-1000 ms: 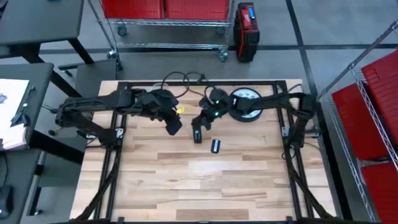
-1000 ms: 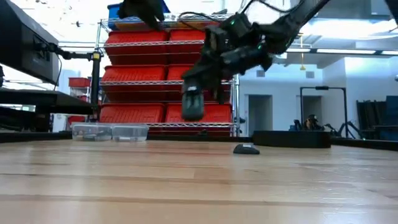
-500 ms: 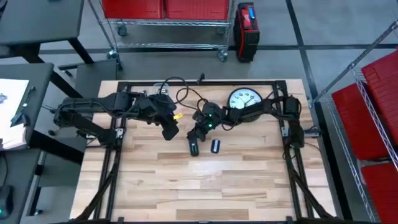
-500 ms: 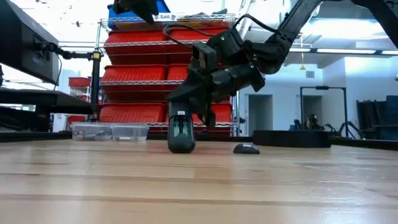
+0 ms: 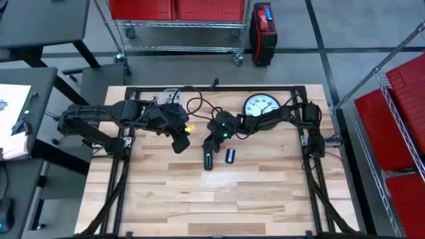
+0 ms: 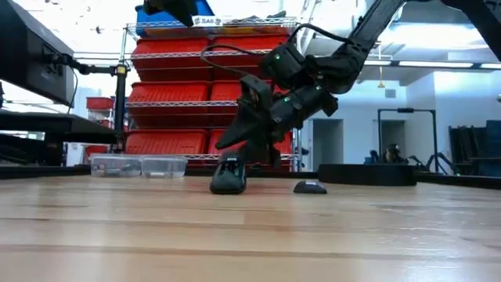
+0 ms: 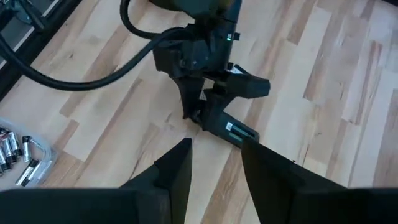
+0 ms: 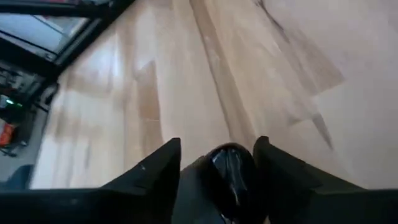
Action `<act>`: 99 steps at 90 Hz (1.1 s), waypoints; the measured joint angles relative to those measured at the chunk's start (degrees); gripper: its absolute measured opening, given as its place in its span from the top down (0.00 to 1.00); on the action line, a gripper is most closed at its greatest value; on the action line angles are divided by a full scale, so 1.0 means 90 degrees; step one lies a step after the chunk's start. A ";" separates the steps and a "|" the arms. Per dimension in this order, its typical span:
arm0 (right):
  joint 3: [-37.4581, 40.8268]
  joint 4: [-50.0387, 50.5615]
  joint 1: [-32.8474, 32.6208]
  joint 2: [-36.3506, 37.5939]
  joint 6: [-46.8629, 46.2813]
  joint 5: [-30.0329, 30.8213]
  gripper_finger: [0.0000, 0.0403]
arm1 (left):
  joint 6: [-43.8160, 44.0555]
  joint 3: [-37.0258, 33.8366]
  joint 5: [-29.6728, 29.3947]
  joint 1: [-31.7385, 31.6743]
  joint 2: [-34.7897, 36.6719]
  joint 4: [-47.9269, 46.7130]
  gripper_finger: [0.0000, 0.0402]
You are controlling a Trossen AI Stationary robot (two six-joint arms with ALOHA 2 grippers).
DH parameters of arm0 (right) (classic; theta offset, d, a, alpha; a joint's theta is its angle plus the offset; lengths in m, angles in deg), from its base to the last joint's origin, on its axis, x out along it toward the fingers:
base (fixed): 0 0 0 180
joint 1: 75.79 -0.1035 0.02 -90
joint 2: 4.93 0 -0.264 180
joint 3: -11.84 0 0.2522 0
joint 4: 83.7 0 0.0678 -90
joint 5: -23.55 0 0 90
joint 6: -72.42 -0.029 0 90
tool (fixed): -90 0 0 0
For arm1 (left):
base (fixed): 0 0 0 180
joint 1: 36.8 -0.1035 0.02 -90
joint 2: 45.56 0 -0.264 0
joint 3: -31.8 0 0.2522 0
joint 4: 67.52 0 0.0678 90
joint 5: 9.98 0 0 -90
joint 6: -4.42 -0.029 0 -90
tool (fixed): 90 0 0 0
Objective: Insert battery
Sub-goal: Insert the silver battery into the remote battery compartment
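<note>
A black oblong device [image 5: 208, 159] lies on the wooden table near its middle, also seen in the low view [image 6: 228, 178]. My right gripper [image 5: 212, 141] is shut on its far end. A small black cover-like piece [image 5: 230, 156] lies just right of the device. My left gripper [image 5: 179, 142] hovers open a little to the device's left, its fingers [image 7: 177, 171] holding nothing. Loose batteries [image 7: 17, 155] lie in a clear container at the far left of the table. My right gripper pinches the device's far end [image 7: 208, 117] between its two fingers [image 8: 158, 171], which slant down from the far right. The device [image 8: 229, 167] lies low and nearly flat, its near end [image 6: 227, 186] on the table.
A round white wall clock [image 5: 260, 106] lies face up at the far right, under my right arm. Clear plastic boxes [image 6: 138, 165] stand at the far left. Cables [image 5: 192, 99] loop over the far edge. The near half of the table is bare wood.
My right gripper has come down and toward the near edge with the device. The device hung upright clear of the table; now it is tipped over and rests on the wood.
</note>
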 joint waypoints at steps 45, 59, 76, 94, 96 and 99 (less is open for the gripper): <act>0.0000 0.1171 0.0916 0.2441 0.0425 -0.0523 0.43 | 0.0514 0.0000 -0.0892 -0.0497 0.0000 -0.0003 0.70; 0.0000 0.1261 0.1304 0.3614 0.0797 -0.0523 0.44 | 0.0943 0.0000 -0.0925 -0.1470 -0.0044 -0.0263 0.70; -0.0005 0.1259 0.1778 0.4431 0.1819 -0.0494 0.44 | 0.0692 -0.0007 -0.0630 -0.2986 -0.0167 -0.0881 0.70; -0.0005 0.1708 0.2235 0.4480 0.1915 -0.0489 0.44 | -0.0733 -0.0005 0.0184 -0.4441 -0.0753 -0.0893 0.70; -0.0005 0.1762 0.2287 0.4448 0.1915 -0.0488 0.44 | -0.0929 -0.0002 0.0234 -0.4575 -0.0857 -0.0875 0.70; -0.0005 0.1876 0.2387 0.4386 0.1915 -0.0485 0.44 | -0.1251 -0.0002 0.0331 -0.4808 -0.1027 -0.0860 0.70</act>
